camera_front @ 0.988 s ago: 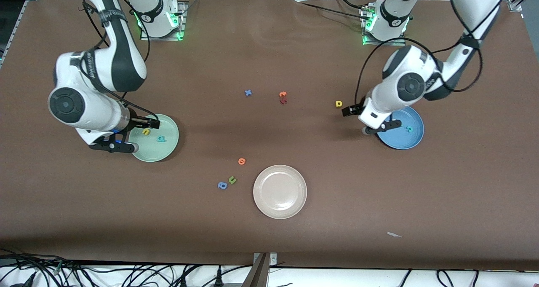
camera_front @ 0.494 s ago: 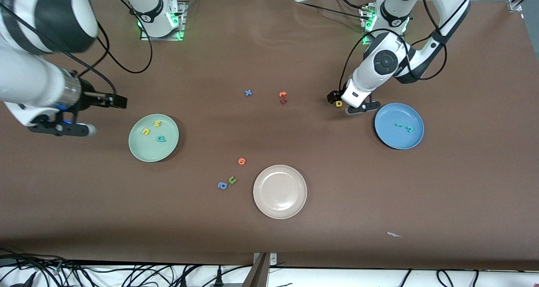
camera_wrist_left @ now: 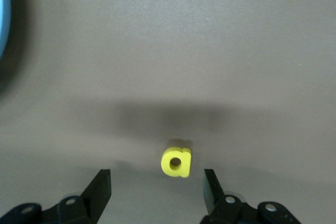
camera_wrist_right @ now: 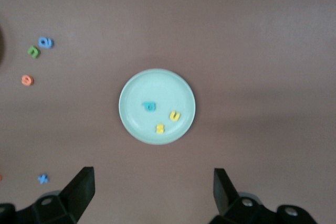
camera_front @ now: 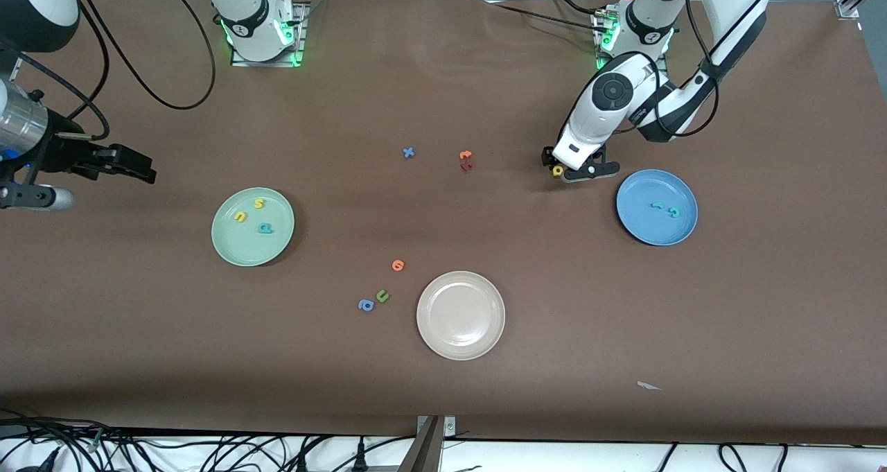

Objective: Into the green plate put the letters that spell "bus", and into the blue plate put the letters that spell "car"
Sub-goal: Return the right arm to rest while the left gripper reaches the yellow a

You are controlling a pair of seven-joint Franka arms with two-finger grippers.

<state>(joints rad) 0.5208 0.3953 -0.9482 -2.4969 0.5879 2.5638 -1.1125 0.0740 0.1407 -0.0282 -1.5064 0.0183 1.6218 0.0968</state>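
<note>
Yellow "a" (camera_wrist_left: pixel 176 162) flat, left gripper (camera_wrist_left: pixel 156 187) fingers spread astride, right gripper (camera_wrist_right: pixel 152 190) spread

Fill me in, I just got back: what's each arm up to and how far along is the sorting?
The left end effector is down at the table with its fingers open around the yellow letter, which lies beside the blue plate; that plate holds two teal letters. The green plate already has its teal a, yellow u and yellow s. The right end effector hangs open over the right arm's end of the table, waiting.
</note>
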